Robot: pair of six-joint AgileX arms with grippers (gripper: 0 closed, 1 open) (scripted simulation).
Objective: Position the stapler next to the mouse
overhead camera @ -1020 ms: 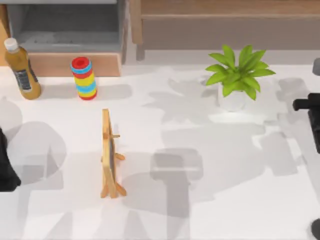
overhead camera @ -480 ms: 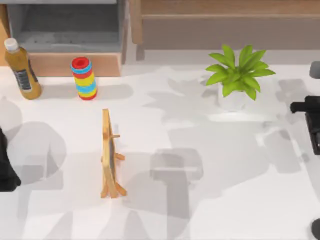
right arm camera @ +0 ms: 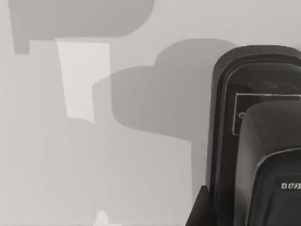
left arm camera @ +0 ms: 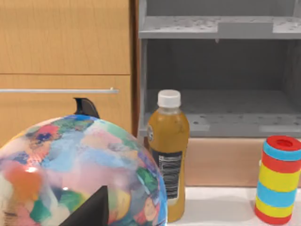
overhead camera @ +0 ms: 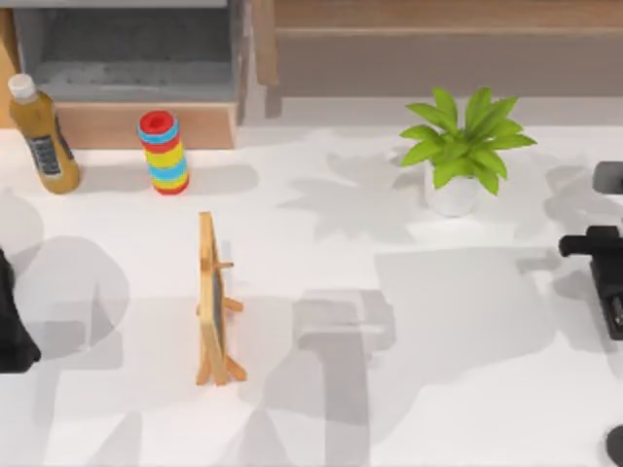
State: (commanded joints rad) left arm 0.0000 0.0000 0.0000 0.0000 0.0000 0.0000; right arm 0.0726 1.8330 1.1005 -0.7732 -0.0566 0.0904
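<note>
White table (right arm camera: 94, 165) lies beneath the stapler (right arm camera: 256, 141) held in the right hand (overhead camera: 605, 282).

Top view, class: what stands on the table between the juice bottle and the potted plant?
In the top view, a striped ring stack stands between the juice bottle and the potted plant, close to the bottle.
</note>
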